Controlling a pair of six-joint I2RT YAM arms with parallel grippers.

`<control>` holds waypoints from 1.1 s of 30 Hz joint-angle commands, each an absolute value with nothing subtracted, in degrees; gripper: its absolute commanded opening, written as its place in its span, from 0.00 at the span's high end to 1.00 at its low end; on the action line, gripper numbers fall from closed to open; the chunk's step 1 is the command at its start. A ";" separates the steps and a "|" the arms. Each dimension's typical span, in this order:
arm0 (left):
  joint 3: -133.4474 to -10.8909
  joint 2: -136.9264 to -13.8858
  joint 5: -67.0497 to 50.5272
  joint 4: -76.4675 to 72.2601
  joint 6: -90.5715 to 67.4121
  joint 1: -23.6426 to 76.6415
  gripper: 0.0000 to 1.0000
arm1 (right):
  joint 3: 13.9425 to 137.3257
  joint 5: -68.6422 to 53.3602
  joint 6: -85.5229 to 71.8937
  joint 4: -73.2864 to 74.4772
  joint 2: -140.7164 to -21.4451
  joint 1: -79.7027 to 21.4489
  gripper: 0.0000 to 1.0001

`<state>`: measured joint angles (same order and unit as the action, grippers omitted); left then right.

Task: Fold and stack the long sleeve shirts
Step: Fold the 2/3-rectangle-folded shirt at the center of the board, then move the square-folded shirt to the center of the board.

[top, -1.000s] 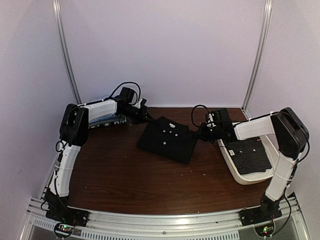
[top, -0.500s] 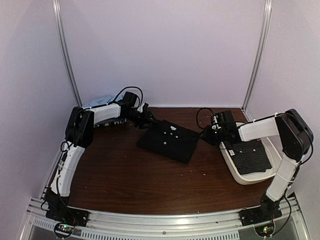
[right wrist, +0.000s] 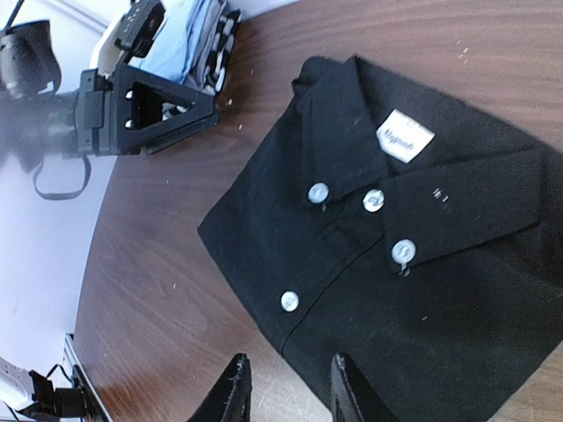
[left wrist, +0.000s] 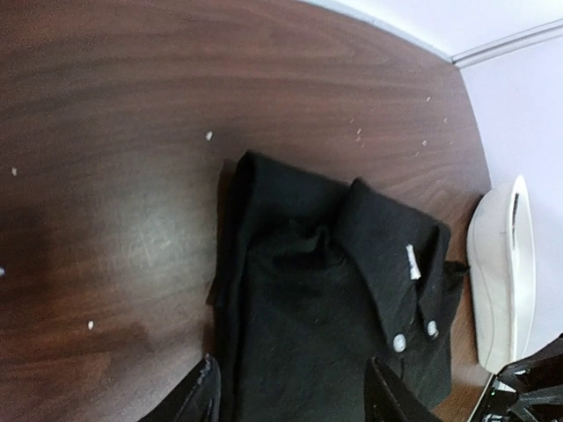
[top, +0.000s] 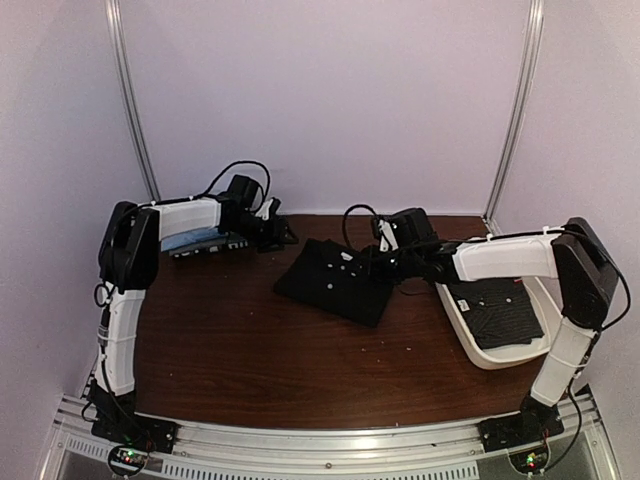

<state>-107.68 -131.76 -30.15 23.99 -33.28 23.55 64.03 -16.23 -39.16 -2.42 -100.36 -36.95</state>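
Note:
A plain black long sleeve shirt (top: 335, 282) lies folded flat mid-table, collar and white buttons up; it also fills the left wrist view (left wrist: 325, 299) and the right wrist view (right wrist: 405, 255). A second dark shirt with a fine pale pattern (top: 502, 312) lies folded in the white tray (top: 478, 352). My left gripper (top: 281, 232) is open, just off the black shirt's back left corner; its jaws (left wrist: 295, 396) hold nothing. My right gripper (top: 373, 262) is open above the shirt's right edge, with only table and shirt hem between its fingertips (right wrist: 290, 391).
A pile of folded cloth, light blue and striped (top: 200, 240) (right wrist: 198, 35), sits at the back left by the left arm. The tray's white rim (left wrist: 501, 272) stands right of the shirt. Pale walls and metal posts close in the brown table (top: 250, 350).
Both grippers have opened and let go of the black shirt, which now lies flat. The left gripper has drawn back to the left; the right gripper has moved left over the shirt's edge.

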 commanded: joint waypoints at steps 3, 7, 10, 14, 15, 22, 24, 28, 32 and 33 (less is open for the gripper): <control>-98.66 -129.16 -27.91 24.45 -27.71 23.20 0.43 | 60.43 -16.96 -39.43 -2.54 -103.39 -39.21 0.68; -94.44 -127.95 -28.10 23.38 -26.75 23.20 0.41 | 57.35 -18.77 -39.70 -4.30 -104.60 -39.35 0.69; -91.66 -127.17 -28.84 22.14 -26.36 23.21 0.39 | 54.58 -19.31 -39.42 -5.29 -104.95 -39.44 0.69; -88.61 -126.64 -31.10 20.84 -26.09 23.36 0.40 | 52.21 -19.37 -38.70 -5.44 -105.63 -39.42 0.69; -87.45 -126.44 -31.77 20.44 -26.20 23.44 0.40 | 51.76 -19.13 -38.60 -5.40 -105.62 -39.46 0.69; -79.65 -123.49 -35.18 16.66 -29.77 24.23 0.53 | 50.63 -16.91 -37.08 -3.23 -104.62 -39.33 0.69; -77.37 -122.45 -35.94 15.56 -30.94 24.66 0.60 | 50.63 -16.52 -36.22 -2.11 -104.27 -39.26 0.69; -72.82 -119.50 -36.51 13.18 -33.67 26.17 0.81 | 50.50 -15.77 -34.34 0.19 -103.25 -39.30 0.67; -66.77 -115.23 -35.34 10.16 -38.04 27.91 1.00 | 49.43 -15.33 -32.61 3.43 -101.41 -39.37 0.66; -65.13 -113.90 -34.73 9.54 -39.20 28.43 1.00 | 48.95 -15.15 -32.27 4.02 -100.81 -39.34 0.66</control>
